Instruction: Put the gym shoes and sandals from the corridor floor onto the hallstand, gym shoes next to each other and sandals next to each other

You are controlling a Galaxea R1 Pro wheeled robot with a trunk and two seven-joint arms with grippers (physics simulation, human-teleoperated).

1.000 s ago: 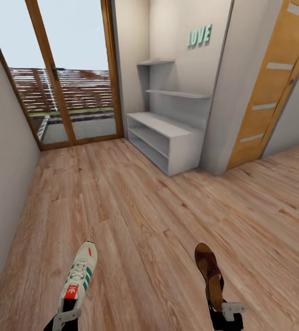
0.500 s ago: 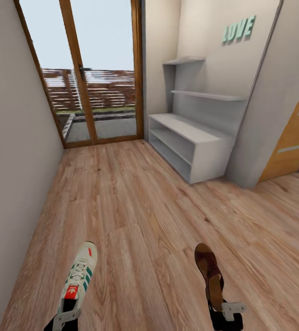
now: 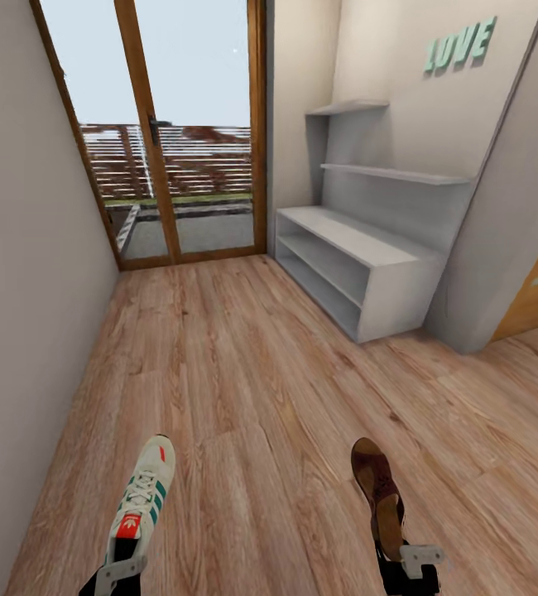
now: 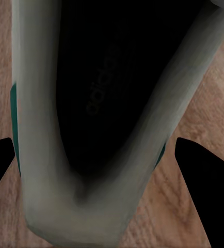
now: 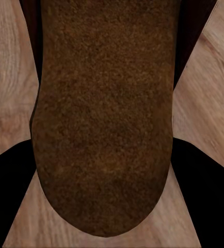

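Two shoes are carried heel-first, toes projecting ahead: a gym shoe [image 3: 143, 497] gripped at its heel by the left gripper [image 3: 113, 573], a sandal [image 3: 378, 493] clamped likewise by the right gripper [image 3: 408, 563], presumably for sliding onto the hallstand [image 3: 360, 248], well ahead and rightward across the corridor floor [image 3: 244, 389].

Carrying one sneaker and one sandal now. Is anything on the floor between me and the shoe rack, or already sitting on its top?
Nothing visible blocks the way. The gym shoe in the left gripper and the sandal in the right gripper face bare corridor floor up to the hallstand, ahead and rightward. Its low top and shelves show nothing on them.
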